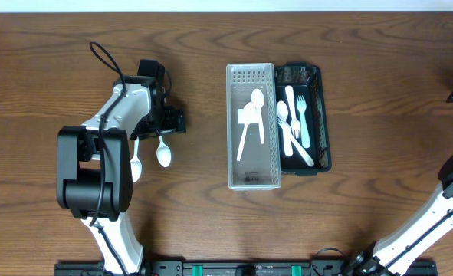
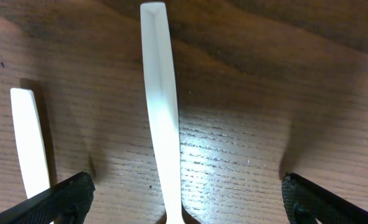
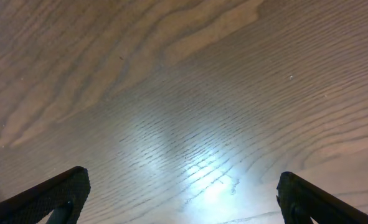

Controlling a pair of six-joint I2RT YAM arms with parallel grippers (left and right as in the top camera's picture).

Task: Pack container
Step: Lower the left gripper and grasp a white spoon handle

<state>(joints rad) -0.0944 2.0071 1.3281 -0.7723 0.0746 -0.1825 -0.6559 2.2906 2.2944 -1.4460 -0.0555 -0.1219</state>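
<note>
A clear container (image 1: 252, 181) at the table's middle holds white spoons (image 1: 250, 123). A black container (image 1: 323, 130) to its right holds white forks and a spoon (image 1: 296, 123). Two white spoons lie on the wood at the left: one (image 1: 163, 153) below my left gripper (image 1: 165, 123), the other (image 1: 135, 162) partly under the arm. In the left wrist view the first spoon's handle (image 2: 162, 118) runs between my open fingers (image 2: 184, 199), untouched; the second handle (image 2: 29, 143) is at the left. My right gripper (image 3: 184, 193) is open over bare wood at the far right.
The wooden table (image 1: 379, 92) stretches between the containers and the right arm (image 1: 448, 192). The left arm's black base (image 1: 159, 267) stands at the lower left. A dark rail (image 1: 241, 268) runs along the front edge.
</note>
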